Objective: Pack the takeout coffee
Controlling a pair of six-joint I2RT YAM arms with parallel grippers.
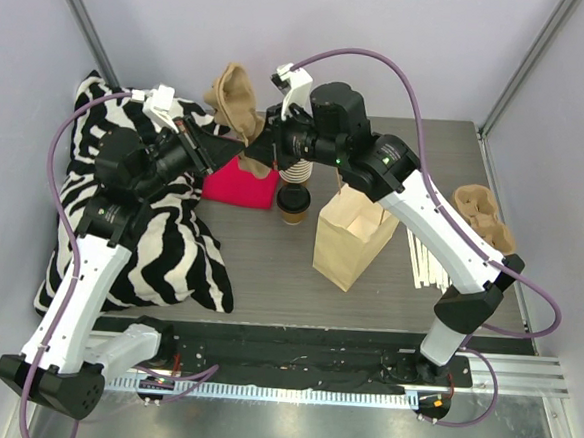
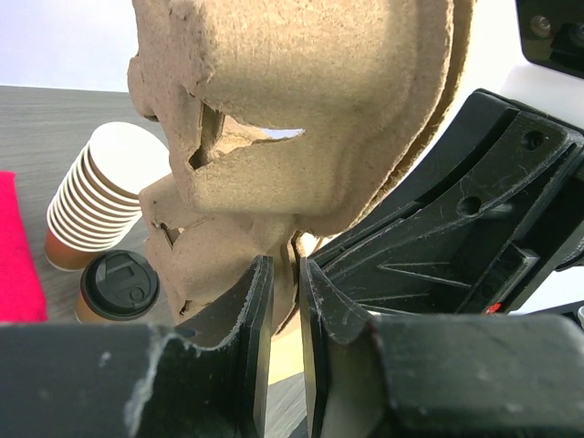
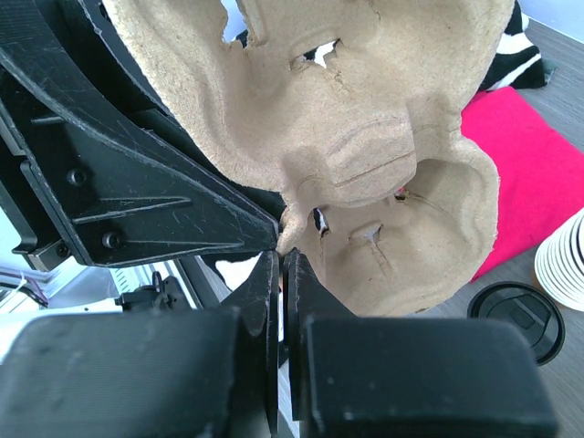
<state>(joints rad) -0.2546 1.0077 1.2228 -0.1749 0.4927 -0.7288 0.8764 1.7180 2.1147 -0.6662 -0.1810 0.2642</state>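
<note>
The takeout coffee (image 1: pixel 293 205), a brown paper cup with a black lid, stands on the table between a red cloth and a paper bag; it also shows in the left wrist view (image 2: pixel 119 288), and its lid in the right wrist view (image 3: pixel 516 311). My right gripper holds a brown pulp cup carrier (image 1: pixel 235 98) upright in the air behind the cup. My left gripper (image 2: pixel 285 274) is slightly open at the carrier's (image 2: pixel 301 100) lower edge from the left. My right gripper (image 3: pixel 281 255) is shut on a corner of the carrier (image 3: pixel 365 119) from the right.
A stack of cream cups (image 1: pixel 296 170) lies just behind the coffee. The red cloth (image 1: pixel 242 184) is to its left, the open paper bag (image 1: pixel 352 235) to its right. A zebra pillow (image 1: pixel 161 235) fills the left side. Another pulp carrier (image 1: pixel 482 218) and wooden stirrers (image 1: pixel 424 260) lie at the right.
</note>
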